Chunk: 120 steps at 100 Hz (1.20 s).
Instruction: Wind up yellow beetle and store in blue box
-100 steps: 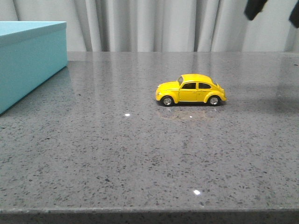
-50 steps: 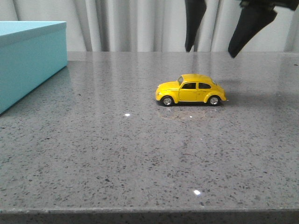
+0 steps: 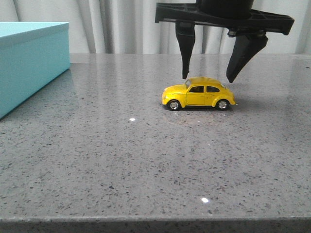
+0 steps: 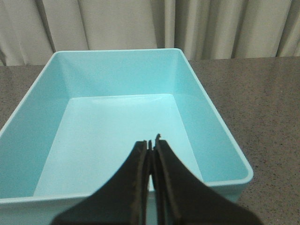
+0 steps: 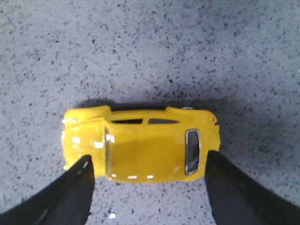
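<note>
The yellow beetle [image 3: 198,93] stands on its wheels on the grey table, nose to the left. My right gripper [image 3: 206,77] hangs open just above its roof, one finger over the bonnet end and one over the rear. In the right wrist view the beetle [image 5: 140,143] lies between the two black fingertips [image 5: 77,180], untouched. The blue box [image 3: 29,60] stands at the far left. My left gripper [image 4: 151,143] is shut and empty, hovering over the box's open, empty inside [image 4: 117,131].
A grey speckled table [image 3: 146,155] runs to a front edge near the camera. Pale curtains hang behind it.
My right gripper has come down from the top right and moved left, and now hangs open right over the beetle. The beetle and the box have not moved.
</note>
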Each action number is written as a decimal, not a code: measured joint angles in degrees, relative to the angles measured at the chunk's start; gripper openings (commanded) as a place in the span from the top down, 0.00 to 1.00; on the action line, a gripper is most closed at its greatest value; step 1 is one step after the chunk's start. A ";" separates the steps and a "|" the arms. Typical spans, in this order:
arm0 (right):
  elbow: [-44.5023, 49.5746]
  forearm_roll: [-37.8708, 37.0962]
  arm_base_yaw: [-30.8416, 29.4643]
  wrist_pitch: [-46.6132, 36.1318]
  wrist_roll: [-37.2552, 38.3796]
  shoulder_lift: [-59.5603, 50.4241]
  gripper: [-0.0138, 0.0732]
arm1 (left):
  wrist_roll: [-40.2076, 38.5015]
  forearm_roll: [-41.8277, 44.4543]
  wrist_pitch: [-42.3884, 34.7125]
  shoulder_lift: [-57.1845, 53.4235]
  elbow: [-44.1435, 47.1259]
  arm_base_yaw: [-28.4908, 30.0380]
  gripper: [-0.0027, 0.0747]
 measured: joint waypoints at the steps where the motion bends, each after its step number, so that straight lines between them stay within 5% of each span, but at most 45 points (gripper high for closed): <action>1: 0.00 0.00 0.00 -0.01 0.01 0.13 0.26 | 0.00 0.00 0.00 0.00 0.00 0.00 0.99; 68: -1.23 -0.88 0.02 0.32 0.89 2.90 0.26 | 0.00 0.45 0.00 0.00 -0.09 0.00 0.99; 120: -1.07 0.57 -6.95 4.69 -3.10 2.58 0.26 | 0.00 0.45 0.00 0.00 -0.09 0.00 0.99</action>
